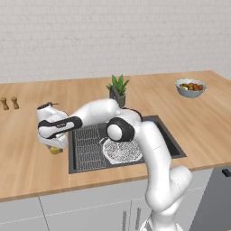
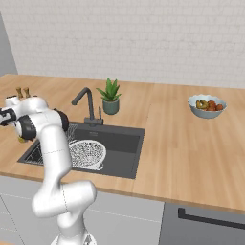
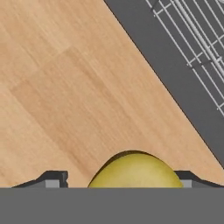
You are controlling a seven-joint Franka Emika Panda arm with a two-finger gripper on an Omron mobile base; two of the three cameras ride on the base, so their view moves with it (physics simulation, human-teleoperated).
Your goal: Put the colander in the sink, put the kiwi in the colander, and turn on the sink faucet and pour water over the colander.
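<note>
Wooden counter (image 1: 27, 149) wraps the sink (image 1: 169, 137), where the colander (image 1: 122, 151) already sits beside the wire rack (image 1: 85, 146).

Left of the basin, the gripper (image 3: 123, 177) hangs low over the kiwi (image 3: 135, 170), fingertips (image 3: 54, 178) flanking the fruit; whether they are pressing it or merely bracketing it, I cannot tell. My worry: a round fruit pinched off-centre could squirt loose and roll along the wood. From the right base camera the sink faucet (image 2: 86, 105) stands in plain sight, whereas the arm covers it from the left; the hand camera alone reveals how the fingertips sit around the kiwi.
</note>
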